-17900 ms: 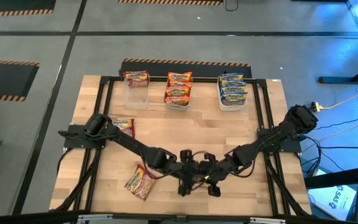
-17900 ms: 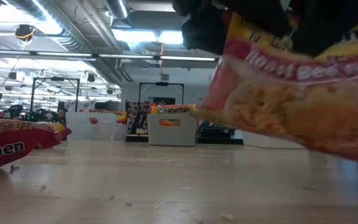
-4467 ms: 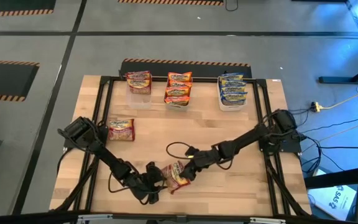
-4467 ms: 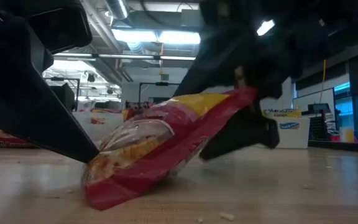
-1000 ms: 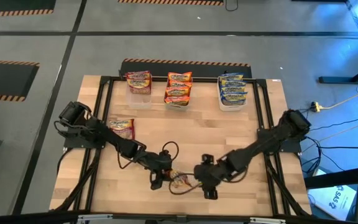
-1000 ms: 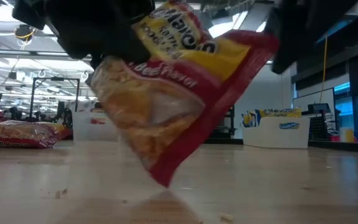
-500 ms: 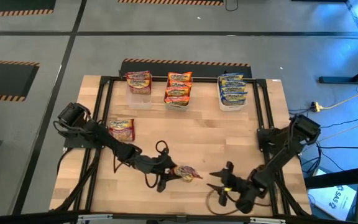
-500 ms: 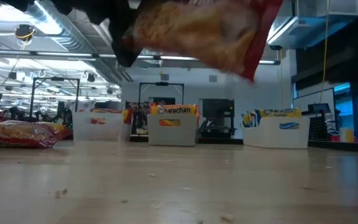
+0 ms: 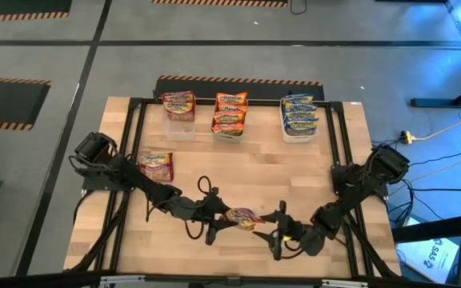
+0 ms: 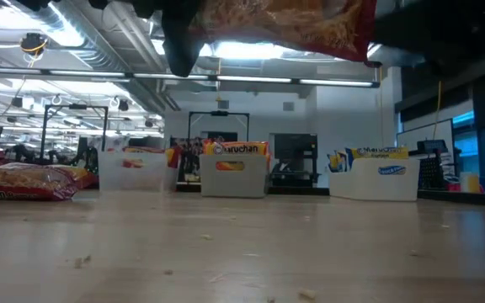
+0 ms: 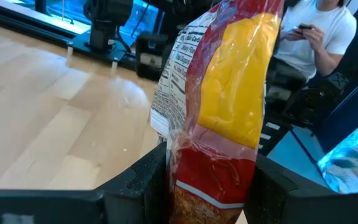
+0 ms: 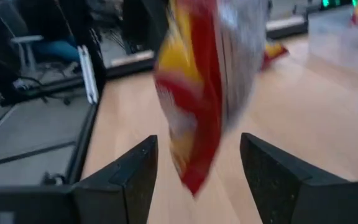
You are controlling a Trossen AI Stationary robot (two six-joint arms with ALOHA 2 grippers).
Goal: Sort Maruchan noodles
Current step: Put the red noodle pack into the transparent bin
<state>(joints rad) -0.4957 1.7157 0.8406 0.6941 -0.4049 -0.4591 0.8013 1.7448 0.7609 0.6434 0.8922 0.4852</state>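
Jaws of the left gripper (image 9: 224,218) are clamped on a red-and-yellow noodle packet (image 9: 244,217), lifted off the tabletop (image 9: 246,168) at lower centre of the high view; the left wrist view shows the packet (image 11: 219,112) pinched between the two fingers (image 11: 138,180). Right gripper (image 9: 278,230) sits just right of the packet, jaws spread and empty; in the right wrist view the packet (image 12: 197,87) hangs ahead of its parted fingers (image 12: 129,177), not touching.

Another red packet (image 9: 156,166) lies flat at mid-left of the tabletop, seen at far left of the low view (image 10: 19,181). Three tubs line the top edge: left tub (image 9: 177,120) with a reddish packet, middle tub (image 9: 229,120) stacked with orange packets, right tub (image 9: 298,124) stacked with blue-and-yellow ones. Nothing lies between the held packet and the tubs.

Light wood plank tabletop with crumbs in the low view, black frame rails (image 9: 138,144) round it, grey floor with hazard-striped mats (image 9: 238,80). A seated person in a white shirt (image 11: 316,31) shows in the left wrist view.

Readable: "ruchan" on the middle tub's packet (image 10: 241,148) in the low view.
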